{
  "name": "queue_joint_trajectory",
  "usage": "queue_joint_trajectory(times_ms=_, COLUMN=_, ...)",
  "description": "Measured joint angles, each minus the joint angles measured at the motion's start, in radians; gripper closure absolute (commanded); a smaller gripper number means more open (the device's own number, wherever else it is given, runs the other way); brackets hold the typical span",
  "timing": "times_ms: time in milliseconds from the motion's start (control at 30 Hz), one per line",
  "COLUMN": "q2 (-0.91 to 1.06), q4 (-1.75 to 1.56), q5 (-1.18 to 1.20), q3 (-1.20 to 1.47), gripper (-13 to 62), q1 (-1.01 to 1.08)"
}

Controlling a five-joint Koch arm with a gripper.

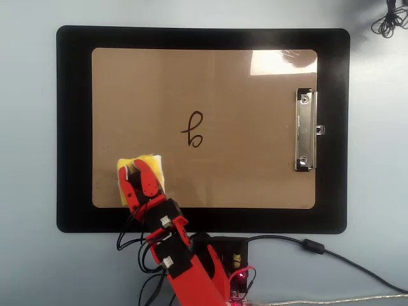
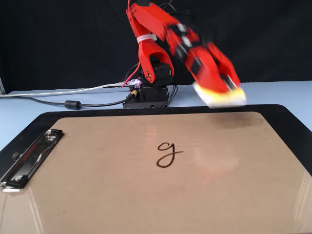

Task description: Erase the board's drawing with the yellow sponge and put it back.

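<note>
- Gripper [image 1: 135, 171]: red jaws closed down on the yellow sponge [image 1: 152, 163], one on each side of its middle. The knob between them is hidden in the overhead view.
- In the fixed view the gripper [image 2: 225, 89] and sponge [image 2: 222, 99] are motion-blurred. The sponge shows as a flat slab, yellow on top, white underneath, carried clear above the surface and tilted slightly.
- Sponge position, overhead view: over the lower-left corner area of the board [image 1: 255, 172], near its bottom edge. Roughly square, so no clear long axis; its sides sit a little skewed to the board's edges.
- Arm [image 1: 185, 261]: comes in from the bottom of the overhead view and slants up and left, toward the sponge. In the fixed view it arches up from the base [image 2: 148, 95] at the far side of the table and reaches down to the right.
- Drawing [image 1: 194, 130]: thin dark looped mark near the board's centre, whole and unsmudged, well apart from the sponge. It reads as a cursive "g" in the fixed view [image 2: 168, 153].
- Board: long axis left-right in the overhead view, metal clip [image 1: 305, 131] on the right short edge; in the fixed view the clip [image 2: 30, 158] is at left.
- Board lies on a larger black mat [image 1: 73, 127], on a pale blue table [image 1: 29, 159].
- Cables [image 2: 58, 100] trail from the base across the table.
</note>
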Motion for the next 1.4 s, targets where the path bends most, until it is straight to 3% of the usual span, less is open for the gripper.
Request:
queue_joint_trajectory(times_ms=100, q2=0.028, q4=0.219, q5=-0.006, q3=-0.048, gripper=57.4, q1=0.242)
queue_joint_trajectory(times_ms=233, q2=-0.071, q4=0.153, q5=-0.003, q3=-0.049, gripper=57.4, q1=0.518)
queue_joint_trajectory(times_ms=467, q2=-0.270, q4=-0.302, q5=-0.002, q3=0.114, gripper=57.4, q1=0.525)
queue_joint_trajectory(times_ms=700, q2=-0.423, q4=-0.520, q5=-0.002, q3=0.169, gripper=57.4, q1=0.535)
queue_joint_trajectory(times_ms=900, q2=-0.796, q4=-0.759, q5=-0.005, q3=-0.089, gripper=57.4, q1=0.568)
queue_joint_trajectory(times_ms=1000, q2=-0.882, q4=-0.804, q5=-0.006, q3=-0.164, gripper=57.4, q1=0.572)
queue_joint_trajectory(times_ms=1133, q2=-0.770, q4=-0.815, q5=-0.006, q3=0.023, gripper=57.4, q1=0.572)
queue_joint_trajectory(times_ms=1300, q2=-0.426, q4=-0.813, q5=-0.006, q3=0.407, gripper=57.4, q1=0.577)
queue_joint_trajectory(times_ms=1400, q2=-0.437, q4=-0.804, q5=0.000, q3=0.370, gripper=57.4, q1=0.577)
